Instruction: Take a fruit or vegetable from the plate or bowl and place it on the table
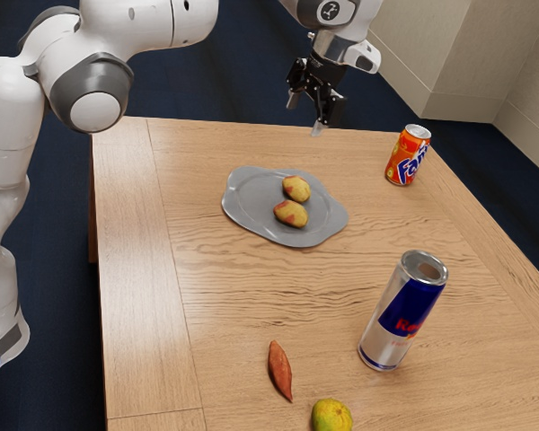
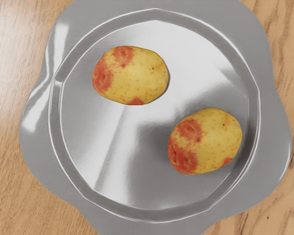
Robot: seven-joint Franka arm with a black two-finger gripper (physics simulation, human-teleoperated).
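My gripper [image 1: 304,114] is open, its fingertips apart and nothing between them; in the exterior view it appears beyond the plate, raised above the table. The grey wavy-edged plate [image 1: 242,205] holds two yellow potatoes with red patches, one potato [image 1: 296,188] close beside the other potato [image 1: 291,214]. From above, in the wrist view, the plate [image 2: 279,147] lies under my hand. One potato [image 2: 131,75] and the other potato [image 2: 205,141] rest on its flat middle with a gap between them.
On the wooden table [image 1: 225,314] stand an orange soda can [image 1: 408,155] toward the far right corner and a tall blue and silver can [image 1: 402,312] nearer the camera. A reddish-brown sweet potato [image 1: 280,370] and a green-yellow citrus fruit [image 1: 331,416] lie at the exterior view's lower edge.
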